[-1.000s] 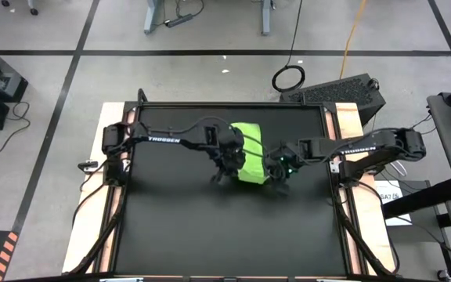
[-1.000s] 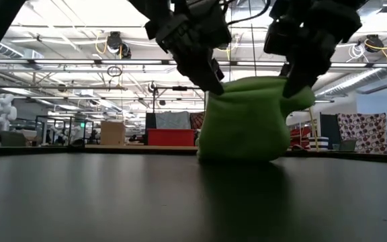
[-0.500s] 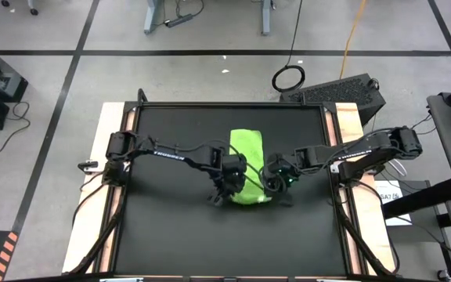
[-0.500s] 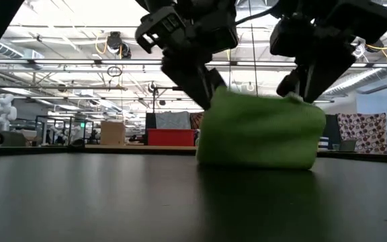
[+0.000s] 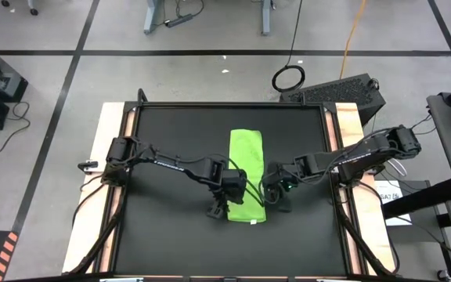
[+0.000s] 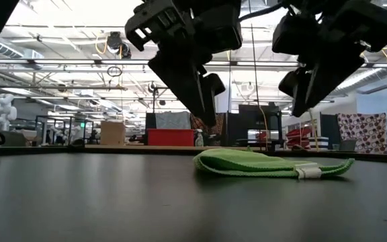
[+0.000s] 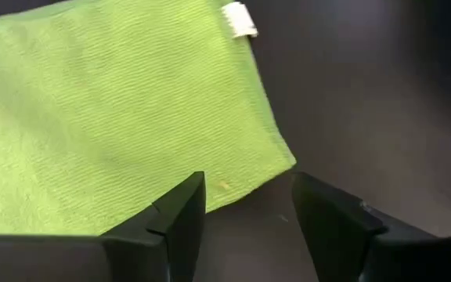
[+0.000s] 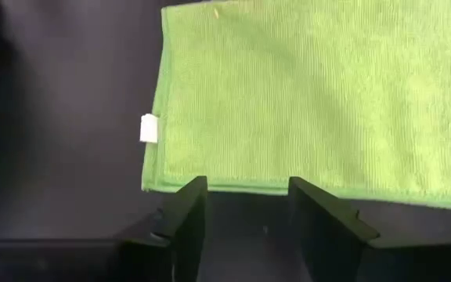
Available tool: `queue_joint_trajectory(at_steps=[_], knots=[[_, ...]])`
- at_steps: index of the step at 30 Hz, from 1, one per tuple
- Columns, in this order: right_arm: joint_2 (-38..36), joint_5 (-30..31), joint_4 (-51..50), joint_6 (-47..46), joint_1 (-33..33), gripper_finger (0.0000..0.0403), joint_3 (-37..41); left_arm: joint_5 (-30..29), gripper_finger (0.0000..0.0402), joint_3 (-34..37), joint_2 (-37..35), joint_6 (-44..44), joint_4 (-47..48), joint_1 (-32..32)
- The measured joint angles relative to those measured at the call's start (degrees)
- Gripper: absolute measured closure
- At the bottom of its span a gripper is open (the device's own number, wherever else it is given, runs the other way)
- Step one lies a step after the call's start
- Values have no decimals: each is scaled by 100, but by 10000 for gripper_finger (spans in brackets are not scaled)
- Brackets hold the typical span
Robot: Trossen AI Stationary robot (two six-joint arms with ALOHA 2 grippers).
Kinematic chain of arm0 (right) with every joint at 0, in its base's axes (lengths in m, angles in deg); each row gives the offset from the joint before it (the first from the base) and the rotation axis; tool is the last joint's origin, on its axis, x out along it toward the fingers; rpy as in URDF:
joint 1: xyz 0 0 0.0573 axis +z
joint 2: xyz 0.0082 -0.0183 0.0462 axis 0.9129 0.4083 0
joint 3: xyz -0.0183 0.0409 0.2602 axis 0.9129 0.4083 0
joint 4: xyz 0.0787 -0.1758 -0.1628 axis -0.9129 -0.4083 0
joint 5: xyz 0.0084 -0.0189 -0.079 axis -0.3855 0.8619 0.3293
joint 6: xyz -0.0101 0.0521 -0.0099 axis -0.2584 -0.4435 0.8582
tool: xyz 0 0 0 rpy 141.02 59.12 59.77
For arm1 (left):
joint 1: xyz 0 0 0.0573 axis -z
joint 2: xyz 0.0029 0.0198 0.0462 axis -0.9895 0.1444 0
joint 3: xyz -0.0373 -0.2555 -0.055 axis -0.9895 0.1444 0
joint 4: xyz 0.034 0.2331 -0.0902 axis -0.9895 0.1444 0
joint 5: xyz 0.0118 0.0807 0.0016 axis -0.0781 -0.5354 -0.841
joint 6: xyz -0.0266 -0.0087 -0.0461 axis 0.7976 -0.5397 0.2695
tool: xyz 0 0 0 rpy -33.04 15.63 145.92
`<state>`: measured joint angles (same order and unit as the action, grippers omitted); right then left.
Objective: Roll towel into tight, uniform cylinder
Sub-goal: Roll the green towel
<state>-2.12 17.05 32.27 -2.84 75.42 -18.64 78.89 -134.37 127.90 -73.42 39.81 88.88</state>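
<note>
towel (image 5: 247,175): lime green, lying flat on the black table (image 5: 171,243) as a long narrow strip running far to near, roughly mid-table, a bit right of centre. Not rolled at all right now, just a low flat fold seen from table height.

towel tag (image 8: 149,128): small white label sticking out of the near edge, close to the near right corner. Also shows in the low view as a pale bit at the towel's right end.

left gripper (image 5: 220,205): hanging just above the near left corner of the towel, jaws apart with a clear gap, nothing between them. Corner of the cloth sits right under the fingers (image 7: 180,211) in the wrist view.

right gripper (image 5: 276,195): on the other side, just off the towel's near right edge, also spread and holding nothing. Bare table between the two fingers, green edge just ahead of them.

contact: both sets of fingertips look lifted clear of the cloth from the low view, though hard to be fully sure how much air is under them.

arms: reaching in from the left and right sides of the table, meeting at the towel's near end.

background: big open workshop beyond the table, red cabinet (image 6: 170,137) and cardboard box (image 6: 112,132) far back.
</note>
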Motion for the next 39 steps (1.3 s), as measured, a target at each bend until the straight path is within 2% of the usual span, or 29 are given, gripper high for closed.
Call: queue_joint_trajectory(at_steps=[6,9,14,20,26,39], knots=[[429,-228,826,-116,104,266,-11,2,218,-11,293,196,-186,4],[731,-505,1006,-149,304,277,-7,254,219,-11,458,363,-263,25],[1111,-528,1227,-166,769,293,-4,361,220,-9,531,492,-450,197],[1376,58,1292,-229,1203,315,-4,313,220,-9,531,491,-726,351],[1594,724,1340,-543,1360,324,-9,66,220,-9,531,496,-720,376],[1770,754,1512,-754,1469,323,-9,-15,220,-9,531,516,-711,382]])
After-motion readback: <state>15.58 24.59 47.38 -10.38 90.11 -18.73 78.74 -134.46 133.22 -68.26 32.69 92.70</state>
